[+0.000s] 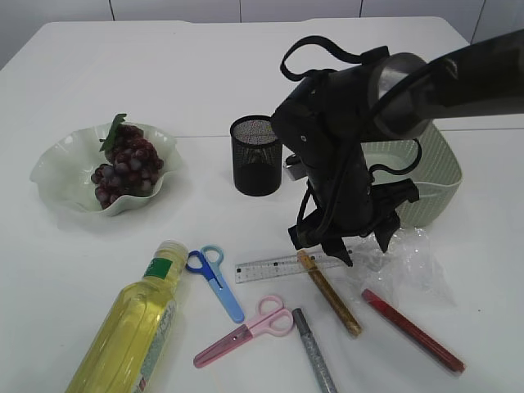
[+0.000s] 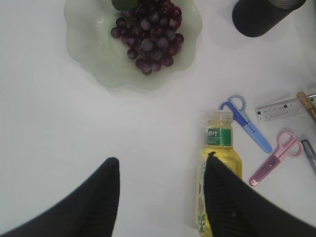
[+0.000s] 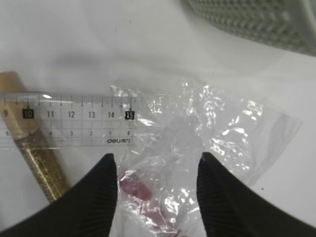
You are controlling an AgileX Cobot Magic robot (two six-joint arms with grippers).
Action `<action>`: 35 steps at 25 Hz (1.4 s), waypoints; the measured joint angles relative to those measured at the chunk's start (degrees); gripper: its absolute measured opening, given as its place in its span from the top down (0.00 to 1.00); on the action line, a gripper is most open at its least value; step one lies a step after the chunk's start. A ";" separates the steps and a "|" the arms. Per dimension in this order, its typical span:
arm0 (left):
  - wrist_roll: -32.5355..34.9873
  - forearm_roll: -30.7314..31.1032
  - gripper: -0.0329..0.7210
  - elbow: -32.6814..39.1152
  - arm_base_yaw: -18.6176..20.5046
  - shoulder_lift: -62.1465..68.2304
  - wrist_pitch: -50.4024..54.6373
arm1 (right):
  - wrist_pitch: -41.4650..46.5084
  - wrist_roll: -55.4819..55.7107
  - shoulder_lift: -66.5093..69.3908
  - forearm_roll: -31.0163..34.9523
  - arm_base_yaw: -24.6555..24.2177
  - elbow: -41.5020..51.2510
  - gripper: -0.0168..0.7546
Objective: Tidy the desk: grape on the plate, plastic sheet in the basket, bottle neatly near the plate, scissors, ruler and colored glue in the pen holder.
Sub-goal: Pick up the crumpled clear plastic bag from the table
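Dark grapes (image 1: 127,165) lie on the pale green plate (image 1: 57,168). A bottle (image 1: 135,327) of yellow liquid lies on its side at the front left. Blue scissors (image 1: 214,278), pink scissors (image 1: 246,327), a clear ruler (image 1: 282,266) and gold (image 1: 329,292), silver (image 1: 313,348) and red glue sticks (image 1: 413,330) are scattered at the front. My right gripper (image 3: 155,160) is open, low over the crumpled plastic sheet (image 3: 207,123), which covers the red stick's end (image 3: 136,187). My left gripper (image 2: 160,163) is open above bare table, one finger over the bottle (image 2: 219,148).
The black mesh pen holder (image 1: 255,155) stands mid-table. The green woven basket (image 1: 434,176) sits behind the right arm. The gold stick (image 3: 39,163) lies under the ruler (image 3: 69,121). The left arm does not show in the exterior view.
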 joint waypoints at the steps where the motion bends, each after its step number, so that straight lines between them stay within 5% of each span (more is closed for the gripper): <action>1: 0.00 0.00 0.42 0.00 0.00 0.00 0.00 | 0.00 0.00 0.00 0.00 0.00 0.10 0.48; 9: 0.00 0.00 0.42 0.00 0.00 0.00 0.00 | -0.17 0.62 -1.30 -0.87 0.10 6.75 0.48; 35: 0.00 0.00 0.42 0.00 0.00 0.00 0.00 | -0.27 1.30 -10.26 -0.65 0.10 6.85 0.48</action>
